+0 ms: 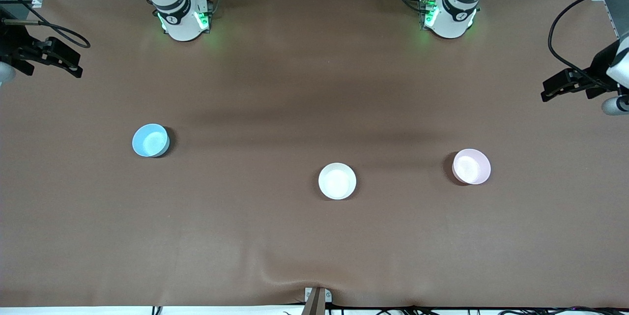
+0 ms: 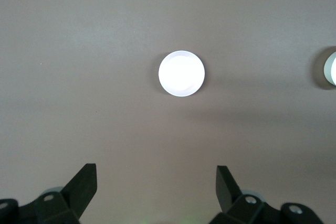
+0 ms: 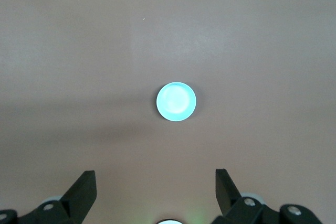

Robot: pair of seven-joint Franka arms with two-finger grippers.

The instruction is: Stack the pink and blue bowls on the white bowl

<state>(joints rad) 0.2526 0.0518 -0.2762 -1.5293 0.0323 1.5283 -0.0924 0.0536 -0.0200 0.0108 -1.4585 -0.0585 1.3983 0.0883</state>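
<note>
Three bowls stand apart and upright on the brown table. The blue bowl (image 1: pixel 150 140) (image 3: pixel 176 101) is toward the right arm's end. The pink bowl (image 1: pixel 471 166) (image 2: pixel 181 73) is toward the left arm's end. Between them, slightly nearer the front camera, is the white bowl (image 1: pixel 337 181), whose rim shows at the edge of the left wrist view (image 2: pixel 331 69). My right gripper (image 3: pixel 155 177) (image 1: pixel 73 62) hangs open and empty high above the table near the blue bowl. High over the pink bowl's side, my left gripper (image 2: pixel 156 174) (image 1: pixel 553 86) is also open and empty.
The two robot bases (image 1: pixel 184 17) (image 1: pixel 449 15) stand at the table's edge farthest from the front camera. A small bracket (image 1: pixel 316 300) sits at the nearest edge. The brown cover (image 1: pixel 314 236) is slightly wrinkled there.
</note>
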